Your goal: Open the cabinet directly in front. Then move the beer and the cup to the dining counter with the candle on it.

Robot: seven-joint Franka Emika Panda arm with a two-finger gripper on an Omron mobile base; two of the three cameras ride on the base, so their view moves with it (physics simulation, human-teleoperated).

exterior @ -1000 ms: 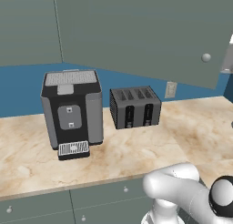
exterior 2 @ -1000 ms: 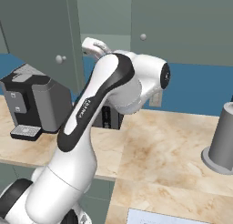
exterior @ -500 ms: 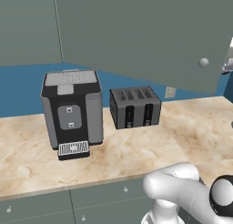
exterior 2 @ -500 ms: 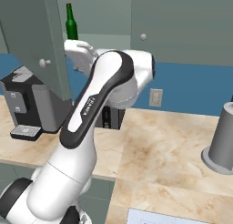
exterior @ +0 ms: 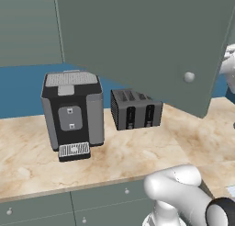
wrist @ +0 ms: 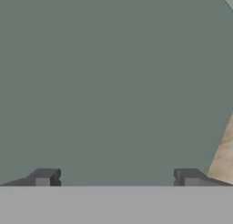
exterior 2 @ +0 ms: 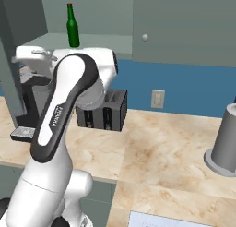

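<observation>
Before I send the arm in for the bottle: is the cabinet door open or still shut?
Open. The cabinet door stands swung out over the worktop, and the beer shows upright on the shelf behind it.

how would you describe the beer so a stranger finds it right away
Look above the marble counter to the open cabinet over the toaster. On its shelf, behind the robot's white arm, stands the beer: a slim dark green bottle with a long neck and red cap, the one upright thing visible there.

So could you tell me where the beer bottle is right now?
In the right base view, the beer stands upright on the open cabinet's shelf, upper left, above the arm.
</observation>
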